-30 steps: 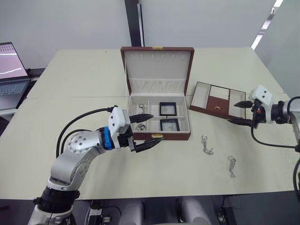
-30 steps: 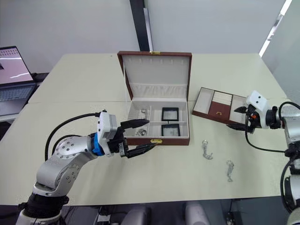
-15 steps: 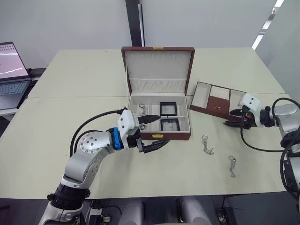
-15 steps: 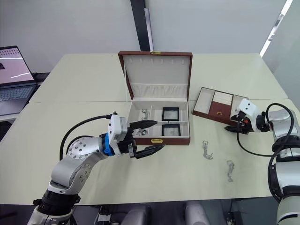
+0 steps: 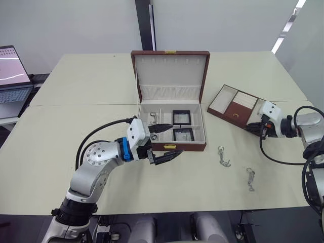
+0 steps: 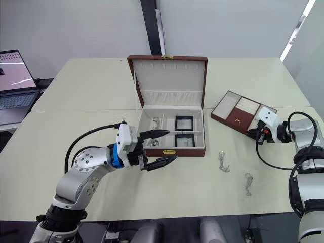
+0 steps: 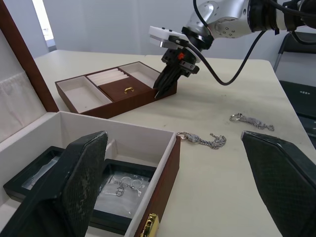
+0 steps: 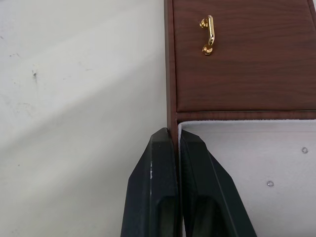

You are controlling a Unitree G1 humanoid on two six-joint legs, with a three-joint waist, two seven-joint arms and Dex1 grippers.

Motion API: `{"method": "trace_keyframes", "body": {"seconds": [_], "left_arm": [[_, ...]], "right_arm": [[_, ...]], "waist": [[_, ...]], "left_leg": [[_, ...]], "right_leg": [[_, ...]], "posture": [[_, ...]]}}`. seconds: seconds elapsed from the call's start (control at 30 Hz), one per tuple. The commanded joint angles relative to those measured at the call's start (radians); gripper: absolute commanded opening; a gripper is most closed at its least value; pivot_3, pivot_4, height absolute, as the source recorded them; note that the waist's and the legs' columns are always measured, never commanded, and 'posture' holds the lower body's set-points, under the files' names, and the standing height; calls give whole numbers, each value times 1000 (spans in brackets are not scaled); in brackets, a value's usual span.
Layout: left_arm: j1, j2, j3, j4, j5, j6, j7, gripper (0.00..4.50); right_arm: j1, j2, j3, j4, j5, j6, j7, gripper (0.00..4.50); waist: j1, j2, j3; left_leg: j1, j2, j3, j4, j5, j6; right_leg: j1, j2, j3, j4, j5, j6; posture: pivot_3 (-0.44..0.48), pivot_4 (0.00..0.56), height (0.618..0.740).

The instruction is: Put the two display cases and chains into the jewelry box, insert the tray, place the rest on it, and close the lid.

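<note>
At the desk's right edge: the right gripper (image 8: 173, 148) has its two fingers pinched together on the side wall of the tray (image 5: 238, 107), one finger outside the wall and one inside an end compartment; a rim grip like this looks chosen to carry the shallow insert without touching its gold handle (image 8: 209, 34).
Tray: close beside the jewelry box (image 5: 172, 132), to its right, turned at an angle to the desk's edges.
Near the front middle of the desk: the left gripper (image 5: 163, 143) hovers with fingers spread wide and empty, just in front of the box's front wall by the gold clasp (image 5: 169, 147), probably to steady it or stand clear.
Box contents: the two display cases (image 5: 181, 117) lie one behind the other in the right compartments; a chain (image 5: 153, 120) lies in the left section.
Lid: the lid (image 5: 170, 75) stands upright, leaving the opening free for the tray.
Still out: two chains (image 5: 223, 156), (image 5: 250, 179) lie on the desk between box and front right corner.
In the way: the left gripper crowds the box's front left corner.
Far left edge: a laptop (image 5: 12, 76), uninvolved.
</note>
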Motion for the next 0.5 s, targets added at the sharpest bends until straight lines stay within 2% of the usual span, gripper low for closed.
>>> {"method": "trace_keyframes", "body": {"seconds": [0.03,0.33,0.5], "left_arm": [[-16,-9,3,-2,4,-28,-6,4500],[-28,-30,-9,22,22,-66,-14,4500],[-22,-36,-17,38,40,-97,-21,4500]], "right_arm": [[-24,-22,-31,-7,8,-3,6,15],[-2,-70,-78,-61,36,34,30,15],[99,-161,-114,-236,68,102,89,15]], "waist": [[0,0,0],[1,0,0],[2,1,0]], "left_leg": [[0,0,0,0,0,0],[0,0,0,0,0,0],[0,0,0,0,0,0]], "right_leg": [[0,0,0,0,0,0],[0,0,0,0,0,0],[0,0,0,0,0,0]], "posture": [[0,150,740],[0,150,740],[0,150,740]]}}
